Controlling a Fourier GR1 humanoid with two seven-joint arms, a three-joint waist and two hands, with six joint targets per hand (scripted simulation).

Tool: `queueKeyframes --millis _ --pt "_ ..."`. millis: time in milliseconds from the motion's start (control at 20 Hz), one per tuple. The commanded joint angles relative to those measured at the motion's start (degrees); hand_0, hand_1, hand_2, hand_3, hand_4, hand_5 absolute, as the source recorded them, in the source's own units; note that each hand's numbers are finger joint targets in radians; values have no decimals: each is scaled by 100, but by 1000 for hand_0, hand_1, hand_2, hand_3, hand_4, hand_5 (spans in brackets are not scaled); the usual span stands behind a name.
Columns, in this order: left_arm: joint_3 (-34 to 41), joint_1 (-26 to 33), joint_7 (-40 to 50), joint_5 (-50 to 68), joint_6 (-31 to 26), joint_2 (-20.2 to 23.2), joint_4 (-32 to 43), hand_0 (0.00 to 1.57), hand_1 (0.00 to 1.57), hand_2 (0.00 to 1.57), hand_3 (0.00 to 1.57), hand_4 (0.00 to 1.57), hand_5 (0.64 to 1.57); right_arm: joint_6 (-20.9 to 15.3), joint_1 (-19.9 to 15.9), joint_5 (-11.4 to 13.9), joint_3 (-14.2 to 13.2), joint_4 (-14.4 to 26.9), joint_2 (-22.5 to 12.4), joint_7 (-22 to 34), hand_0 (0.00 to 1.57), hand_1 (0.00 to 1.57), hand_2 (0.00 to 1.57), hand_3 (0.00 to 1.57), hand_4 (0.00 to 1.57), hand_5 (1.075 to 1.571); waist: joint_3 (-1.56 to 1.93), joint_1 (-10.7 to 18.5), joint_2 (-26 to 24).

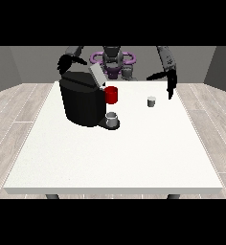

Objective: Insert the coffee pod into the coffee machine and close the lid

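Observation:
A black coffee machine (pixel 81 101) stands on the white table (pixel 115 158) at the left, its grey lid (pixel 96 73) tilted up and open. A small grey cup (pixel 112 119) sits on its drip base. The coffee pod (pixel 152 101), small and grey-white, stands on the table right of the machine. The hand at the view's right (pixel 169 85) hangs above the table just right of the pod and apart from it, fingers pointing down and straight, holding nothing. The hand at the view's left (pixel 65 62) hovers behind the machine's top, its fingers curled.
A red pod holder juts from the machine's right side, above the grey cup. The table's right edge runs near the hand at the view's right. Wooden floor surrounds the table.

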Motion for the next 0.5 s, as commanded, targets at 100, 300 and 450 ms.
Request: queueKeyframes --millis 100,300,450 --pt "-95 -413 -205 -539 271 115 818 0 0 0 0 0 1571 -142 -282 24 137 58 62 252 0 0 0 0 340 1571 -1 -63 266" --pt "-184 -597 -516 -830 351 194 1234 0 0 113 0 0 1571 -224 -430 -13 8 85 -45 416 0 0 0 0 358 1571 -2 -125 387" --pt "-340 -776 -566 -999 322 120 1284 0 0 459 0 0 1571 -229 -666 -53 -183 606 -100 257 0 0 0 0 372 1571 0 92 380"
